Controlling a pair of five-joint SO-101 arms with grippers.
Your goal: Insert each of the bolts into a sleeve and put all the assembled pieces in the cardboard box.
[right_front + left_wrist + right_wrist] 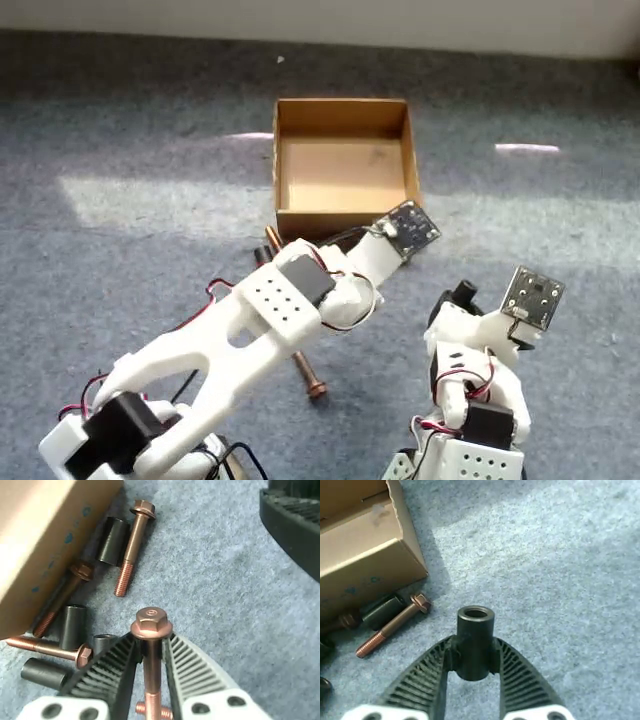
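Observation:
My left gripper (pixel 151 641) is shut on a copper bolt (pixel 151 625), holding it by the shank with the hex head out past the fingertips. In the high view that arm ends near the cardboard box (pixel 340 170), at its near right corner. My right gripper (pixel 474 645) is shut on a black sleeve (pixel 475 630), bore end outward; in the high view the sleeve (pixel 462 296) is right of the left arm. Beside the box wall (pixel 45 540) lie loose bolts (pixel 132 545) (pixel 47 647) and sleeves (pixel 112 540) (pixel 73 625).
Another bolt (pixel 306 375) lies on the grey carpet under the left arm. One bolt (pixel 392 625) and a sleeve (pixel 382 610) rest by the box corner (pixel 395 555). A black ribbed part (pixel 295 520) sits off to one side. Open carpet spreads right of the box.

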